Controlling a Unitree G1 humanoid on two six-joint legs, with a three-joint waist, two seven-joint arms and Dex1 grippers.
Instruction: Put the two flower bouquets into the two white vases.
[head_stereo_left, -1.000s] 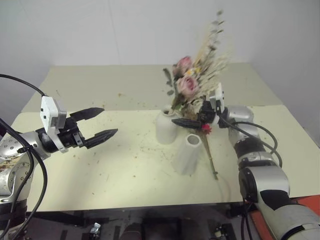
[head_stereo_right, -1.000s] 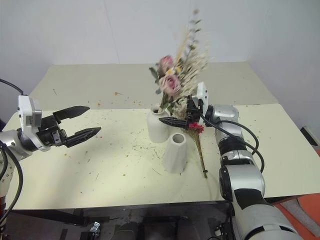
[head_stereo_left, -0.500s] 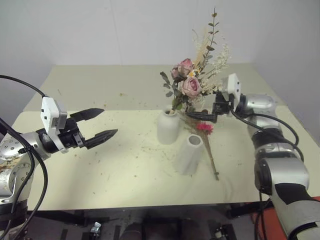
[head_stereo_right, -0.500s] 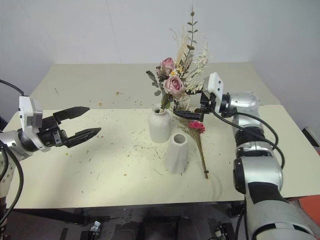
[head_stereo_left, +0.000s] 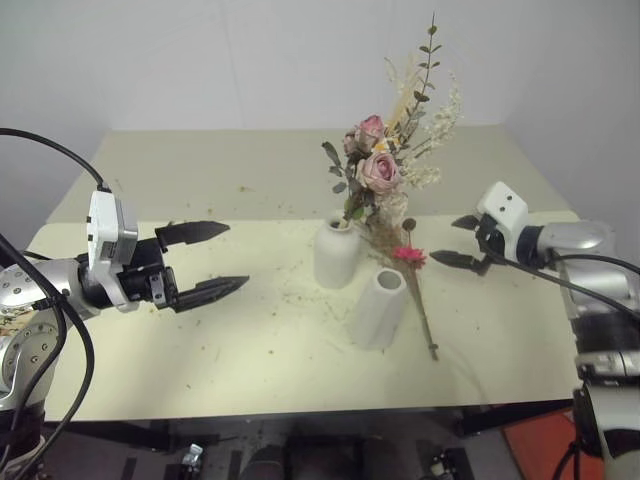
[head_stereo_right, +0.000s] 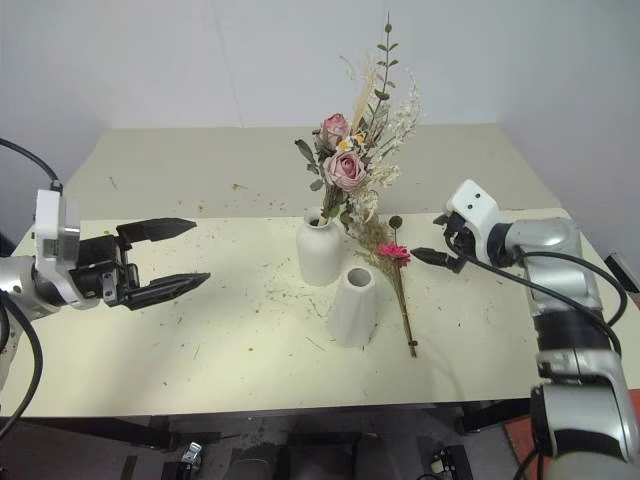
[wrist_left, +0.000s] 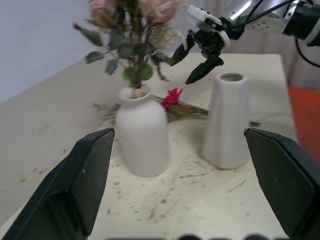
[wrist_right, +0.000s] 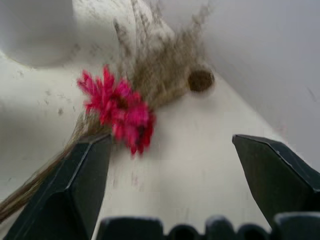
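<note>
Right eye view is showing the right gripper (head_stereo_right: 432, 240), jaws wide and empty, nearing the dried bouquet (head_stereo_right: 393, 272) lying beside the cylinder vase (head_stereo_right: 351, 306); left gripper (head_stereo_right: 178, 254) is waiting wide and empty.

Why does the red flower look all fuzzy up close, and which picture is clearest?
In the right wrist view the magenta flower sits very near the lens, so it smears. In the left wrist view the roses look soft. The eye views are clearest.

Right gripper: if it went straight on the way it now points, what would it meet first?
Most likely the dried-grass bouquet lying on the table: the right gripper, jaws open, points toward its magenta flower head, which sits just ahead between the fingers in the wrist view. Depth is unclear, so this is a best reading.
</note>
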